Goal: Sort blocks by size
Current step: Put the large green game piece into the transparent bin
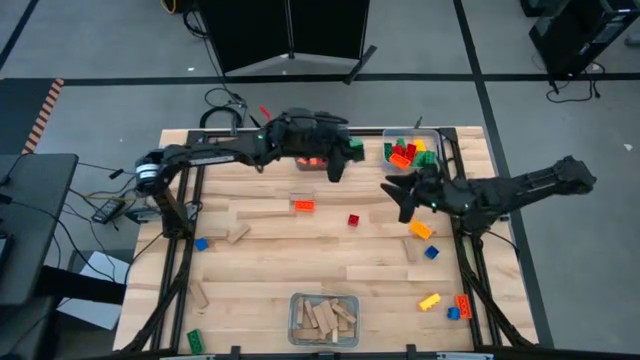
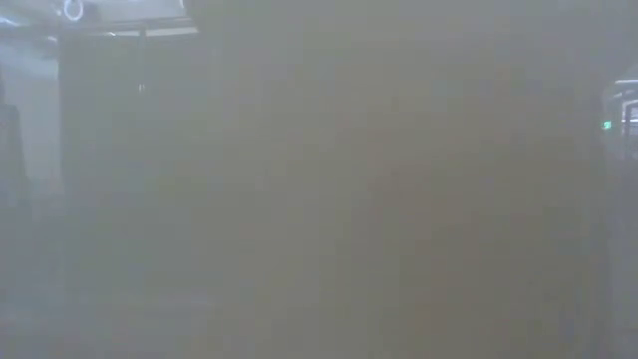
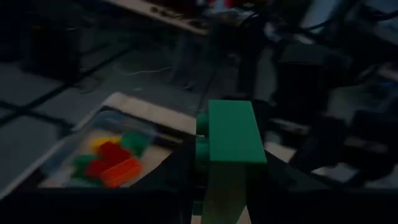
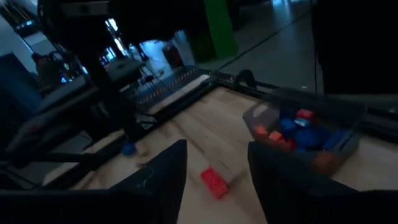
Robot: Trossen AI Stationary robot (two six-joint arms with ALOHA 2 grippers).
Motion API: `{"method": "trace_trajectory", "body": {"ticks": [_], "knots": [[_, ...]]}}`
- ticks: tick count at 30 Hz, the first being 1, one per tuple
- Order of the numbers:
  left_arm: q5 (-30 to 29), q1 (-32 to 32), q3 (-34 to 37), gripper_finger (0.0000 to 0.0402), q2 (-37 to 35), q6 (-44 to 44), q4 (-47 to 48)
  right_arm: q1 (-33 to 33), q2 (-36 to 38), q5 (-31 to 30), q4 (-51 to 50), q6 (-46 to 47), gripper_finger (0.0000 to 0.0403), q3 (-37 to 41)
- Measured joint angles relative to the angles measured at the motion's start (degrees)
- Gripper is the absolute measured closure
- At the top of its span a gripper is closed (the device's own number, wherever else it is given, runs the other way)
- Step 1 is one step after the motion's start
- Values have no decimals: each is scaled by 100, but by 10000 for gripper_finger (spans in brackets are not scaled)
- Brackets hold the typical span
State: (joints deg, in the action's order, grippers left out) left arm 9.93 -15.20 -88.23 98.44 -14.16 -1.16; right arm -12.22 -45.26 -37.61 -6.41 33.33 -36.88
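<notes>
My left gripper (image 1: 348,156) hovers over the far middle of the table, shut on a green studded brick (image 3: 233,134). Below its arm stands a clear bin (image 1: 312,162) with red and blue bricks. My right gripper (image 1: 399,194) is open in the air right of centre, nothing between its fingers; a red brick (image 4: 214,182) lies on the table beyond them. Another clear bin (image 1: 410,152) at the far right holds red, green, yellow and orange bricks. Loose bricks (image 1: 303,205) and wooden blocks (image 1: 238,232) lie flat on the table. The low view shows only haze. My left gripper pinches the green brick between its two fingers by its near part (image 3: 222,186). The fingers lie about level and point toward the table's right edge. The brick sticks out past the fingertips with its studs (image 3: 201,124) to one side, lifted clear of the table.
A clear bin (image 1: 323,318) of wooden blocks stands at the near edge's middle. Yellow, orange and blue bricks (image 1: 429,300) lie near the right near corner, a green one (image 1: 194,340) at the left near corner. The table's middle has bare wood.
</notes>
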Motion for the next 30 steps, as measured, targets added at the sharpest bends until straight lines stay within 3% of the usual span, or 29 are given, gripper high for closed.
{"method": "trace_trajectory", "body": {"ticks": [12,16,24,30], "knots": [[1120,-325,4,288,809,-763,-1229,1359,-591,1356,723,-259,162,-3],[1549,-356,2,287,981,-904,-1570,1543,-927,1496,1171,-629,158,0],[1874,-410,4,287,996,-880,-1525,1809,-1196,1528,1717,-936,178,2],[1941,-428,4,287,996,-871,-1518,1982,-1238,1838,1885,-1060,233,2]]}}
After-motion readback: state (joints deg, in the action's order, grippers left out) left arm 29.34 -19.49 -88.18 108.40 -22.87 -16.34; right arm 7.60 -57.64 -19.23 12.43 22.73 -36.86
